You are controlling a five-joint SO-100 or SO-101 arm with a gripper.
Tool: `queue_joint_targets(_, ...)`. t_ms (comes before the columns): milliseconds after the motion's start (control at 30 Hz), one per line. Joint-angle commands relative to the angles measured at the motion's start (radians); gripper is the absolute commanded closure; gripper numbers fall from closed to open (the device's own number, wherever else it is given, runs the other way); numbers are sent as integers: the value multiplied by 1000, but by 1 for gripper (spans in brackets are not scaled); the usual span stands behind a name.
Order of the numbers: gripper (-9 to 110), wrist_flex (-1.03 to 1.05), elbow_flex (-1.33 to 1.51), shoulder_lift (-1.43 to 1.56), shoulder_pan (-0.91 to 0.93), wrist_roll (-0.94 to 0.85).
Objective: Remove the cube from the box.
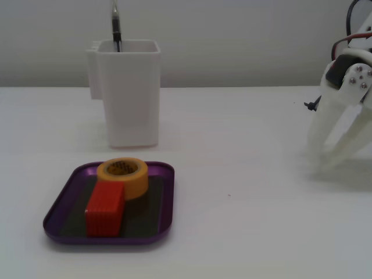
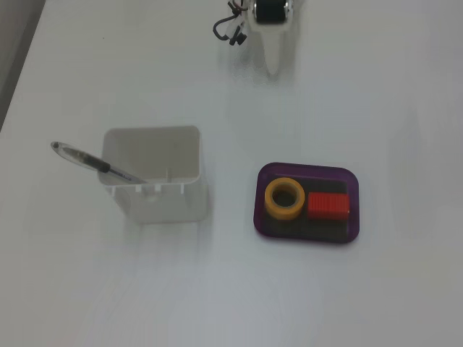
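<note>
The red ribbed cube [image 1: 106, 209] lies inside the purple tray [image 1: 104, 239], at its front in this fixed view, touching the yellow-orange tape roll [image 1: 136, 185] behind it. From above, the cube [image 2: 328, 205] sits in the right half of the tray [image 2: 304, 169], with the tape roll [image 2: 269, 199] to its left. My white gripper [image 1: 321, 164] hangs at the far right, fingertips together near the table, empty and far from the tray. In the fixed view from above the gripper [image 2: 273, 69] is at the top edge, well above the tray.
A tall white square container [image 1: 131, 99] stands behind the tray and holds a pen [image 1: 115, 23]. From above, the container [image 2: 170, 199] is left of the tray, with the pen [image 2: 79, 157] leaning out to the left. Black cables [image 2: 226, 30] hang beside the arm.
</note>
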Motion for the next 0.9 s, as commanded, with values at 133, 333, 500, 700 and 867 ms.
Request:
queue_joint_targets(133,102,-14,3,49,-5,-3)
queue_joint_targets(333,102,-14,3,49,-5,-3)
queue_joint_targets(500,102,-14,3,49,-5,-3)
queue_joint_targets(700,102,-14,0,49,-3,-5)
queue_joint_targets(867,102,-69,-57,49,8,-5)
